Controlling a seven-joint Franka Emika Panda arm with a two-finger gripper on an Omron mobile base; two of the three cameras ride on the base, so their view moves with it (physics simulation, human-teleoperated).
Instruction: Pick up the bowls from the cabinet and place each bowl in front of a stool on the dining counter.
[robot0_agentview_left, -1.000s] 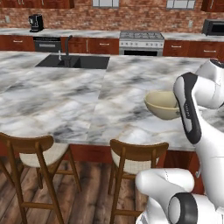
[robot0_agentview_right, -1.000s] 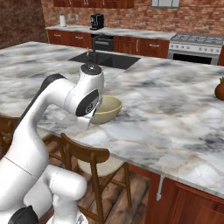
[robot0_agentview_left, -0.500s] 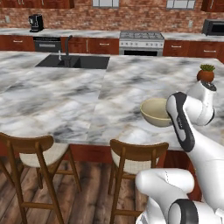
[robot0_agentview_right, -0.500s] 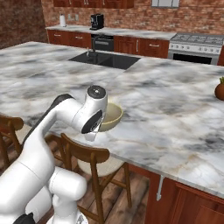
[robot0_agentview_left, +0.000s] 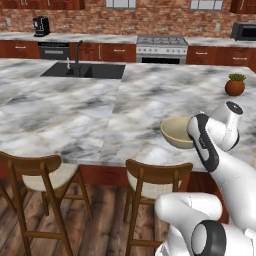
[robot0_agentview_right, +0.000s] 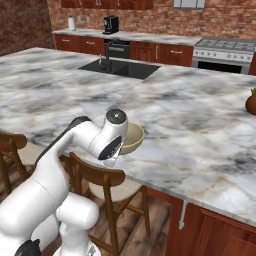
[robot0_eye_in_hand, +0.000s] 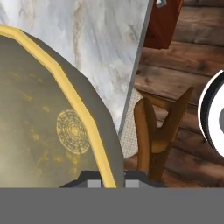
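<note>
A tan-beige bowl (robot0_agentview_left: 175, 131) hangs low at the front edge of the marble dining counter (robot0_agentview_left: 75, 115), just behind a wooden stool (robot0_agentview_left: 158, 178); I cannot tell whether it touches the top. My gripper (robot0_eye_in_hand: 107, 180) is shut on the bowl's near rim, with a dark fingertip on each side of the yellowish edge. In the right base view the bowl (robot0_agentview_right: 132, 138) sticks out behind my wrist, above the stool (robot0_agentview_right: 97, 175). The hand view looks down past the bowl (robot0_eye_in_hand: 43, 122) at the counter edge (robot0_eye_in_hand: 131, 100) and the stool (robot0_eye_in_hand: 159, 127). The cabinet is in view under the counter.
A second stool (robot0_agentview_left: 37, 172) stands further left along the counter. A black inset sink (robot0_agentview_left: 82, 70) with a faucet lies at the far side. A small potted plant (robot0_agentview_left: 234, 86) stands at the right. Stove (robot0_agentview_left: 161, 47) and coffee machine (robot0_agentview_left: 40, 25) line the brick back wall.
My arm has folded down and carried the bowl lower, toward the counter's front edge. The grip on the rim has stayed the same.
</note>
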